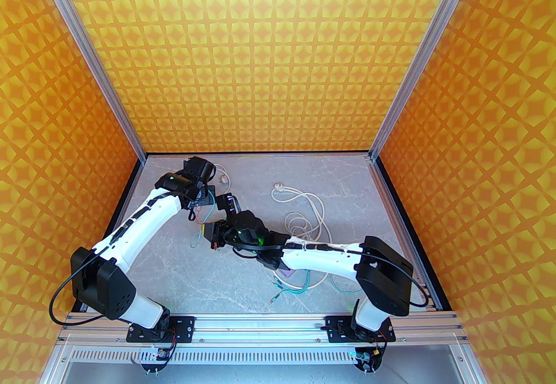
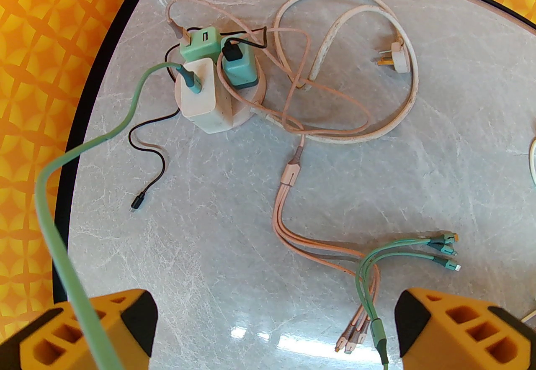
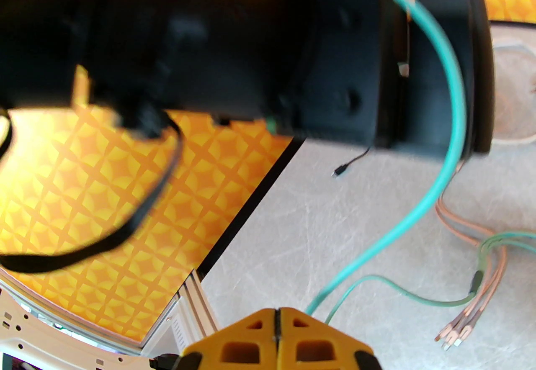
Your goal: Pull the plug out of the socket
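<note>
Round socket [image 2: 251, 106] at the far left corner of the desk [image 2: 209, 234], carrying three plugs that stand upright from its top: a cream plug [image 2: 201, 96] with a green cable [image 2: 104, 138], a green plug [image 2: 200, 46] with a pink lead, and a teal plug [image 2: 239, 67] with a black lead. All three are seated. Which one is meant cannot be told; the cream one faces the camera.

Left claw [image 2: 276, 314]: fingers wide apart, empty, well above the desk, with the socket ahead and to its left. The green cable drapes over its left finger.

Right claw [image 3: 277, 318]: fingers together, hanging beside the left wrist [image 3: 251, 46]. The green cable runs to its tips; whether it is pinched is unclear.

The left arm appears nearer. The plugs' long axes are vertical, so the pull would likely run straight up.
</note>
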You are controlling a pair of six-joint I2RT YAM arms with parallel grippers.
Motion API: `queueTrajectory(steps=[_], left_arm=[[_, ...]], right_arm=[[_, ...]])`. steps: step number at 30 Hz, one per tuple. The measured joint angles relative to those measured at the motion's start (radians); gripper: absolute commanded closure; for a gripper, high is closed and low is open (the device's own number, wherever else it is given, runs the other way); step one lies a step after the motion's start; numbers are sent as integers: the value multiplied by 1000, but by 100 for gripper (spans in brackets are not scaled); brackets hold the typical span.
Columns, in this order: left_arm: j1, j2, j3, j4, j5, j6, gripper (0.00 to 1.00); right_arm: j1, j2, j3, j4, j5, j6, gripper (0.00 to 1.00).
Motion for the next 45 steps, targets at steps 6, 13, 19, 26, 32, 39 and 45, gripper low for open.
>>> queueTrajectory(steps=[6,13,19,26,32,39,45], left_arm=[[8,-19,-5,1,0,0,1],[8,-22,-4,0,0,0,1],[8,-22,-4,0,0,0,1],[19,-42,-28,11,0,0,1],[26,-140,-177,19,0,0,1],[26,-336,-337,-24,12,-20,1],[25,-547,-352,-47,113,-23,1]], right_arm=[[0,6,0,2,-5,-4,50],[19,127,20,35,-32,18,52],[33,167,51,32,-26,19,100],[33,86,21,-16,48,-27,100],[14,-33,32,-102,103,-89,100],[-89,-42,77,-216,100,-116,100],[-140,39,203,-278,74,-149,85]])
